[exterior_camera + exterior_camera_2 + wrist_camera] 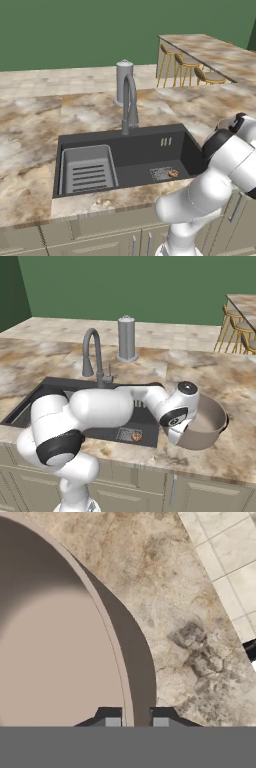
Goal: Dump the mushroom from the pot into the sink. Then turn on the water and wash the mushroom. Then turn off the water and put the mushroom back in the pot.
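Note:
The mushroom (173, 173) is a tiny brown-orange lump lying on the floor of the dark sink (150, 145), at the right edge of the square drain grate (160, 173); it shows again as the mushroom (136, 437) in the sink (50, 387). The grey-brown pot (207, 421) stands upright and empty on the counter just right of the sink. My gripper (175, 435) is at the pot's near-left rim. In the hand view the gripper (136, 722) straddles the wall of the pot (50, 662), one finger inside and one outside, shut on it. The faucet (129, 105) arches over the basin, with no water running.
A grey ribbed tray insert (89, 170) fills the sink's left part. A grey upright cylinder (124, 82) stands behind the faucet (92, 356). Marbled counter (30, 130) surrounds the sink. Bar stools (185, 67) line a far counter at the back right.

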Motion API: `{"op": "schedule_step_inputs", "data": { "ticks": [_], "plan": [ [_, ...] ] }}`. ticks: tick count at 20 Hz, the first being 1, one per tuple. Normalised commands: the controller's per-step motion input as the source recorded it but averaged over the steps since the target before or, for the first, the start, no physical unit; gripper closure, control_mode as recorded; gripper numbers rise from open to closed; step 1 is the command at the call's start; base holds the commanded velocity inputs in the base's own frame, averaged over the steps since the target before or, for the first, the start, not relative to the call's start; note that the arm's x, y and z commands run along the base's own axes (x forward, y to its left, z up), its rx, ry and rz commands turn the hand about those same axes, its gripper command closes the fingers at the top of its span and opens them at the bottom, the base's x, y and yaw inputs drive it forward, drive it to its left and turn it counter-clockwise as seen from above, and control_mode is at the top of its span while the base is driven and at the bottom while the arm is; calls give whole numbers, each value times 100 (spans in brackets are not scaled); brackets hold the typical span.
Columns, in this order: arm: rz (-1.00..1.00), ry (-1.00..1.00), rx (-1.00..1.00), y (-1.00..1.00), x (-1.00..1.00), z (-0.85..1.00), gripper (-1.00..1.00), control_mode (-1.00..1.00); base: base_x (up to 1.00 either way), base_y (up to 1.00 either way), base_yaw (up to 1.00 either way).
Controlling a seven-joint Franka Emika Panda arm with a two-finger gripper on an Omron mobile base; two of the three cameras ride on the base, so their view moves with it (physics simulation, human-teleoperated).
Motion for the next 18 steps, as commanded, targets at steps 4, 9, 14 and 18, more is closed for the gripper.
{"op": "schedule_step_inputs", "data": {
  "ticks": [4,9,14,18],
  "plan": [
    [-1,-1,0,0,0,-5,-100,-100,0,0,0],
    [0,-16,0,0,-6,0,-100,-100,0,0,0],
    [0,-27,3,0,-17,12,-100,-100,0,0,0],
    [0,-24,1,17,-18,31,-100,-100,0,0,0]
  ]
}}
